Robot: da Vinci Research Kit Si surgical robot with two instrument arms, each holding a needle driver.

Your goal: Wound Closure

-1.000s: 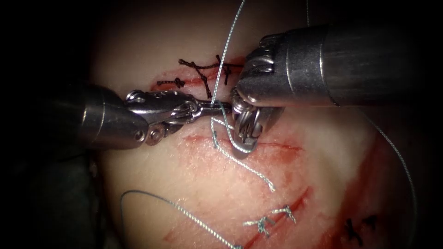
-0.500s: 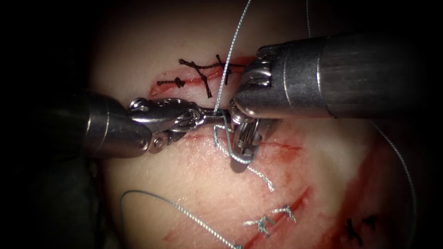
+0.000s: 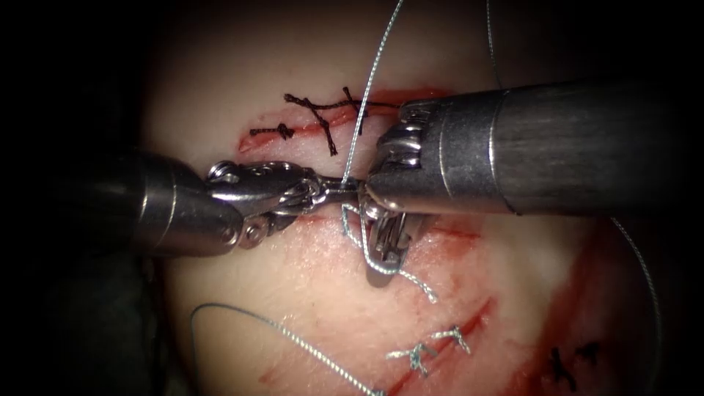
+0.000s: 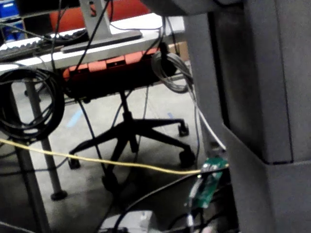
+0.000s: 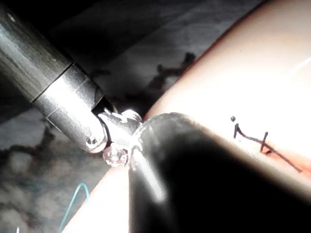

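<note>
**Thread wrapped at the right tool**

The thread (image 3: 364,103) runs toward 12 o'clock from the left tool (image 3: 339,184), whose jaws pinch it. It loops around the right tool (image 3: 384,246), which has slid mainly down the picture in 1 second, jaws slightly spread, over the cut (image 3: 447,233). No needle seen.

No text, label, brand, number or sign can be read in any of the views. The shafts of both tools are plain metal without markings, the tissue carries only stitches and thread, and the small green circuit board (image 4: 210,180) seen from the left wrist shows nothing that can be made out as lettering.
</note>
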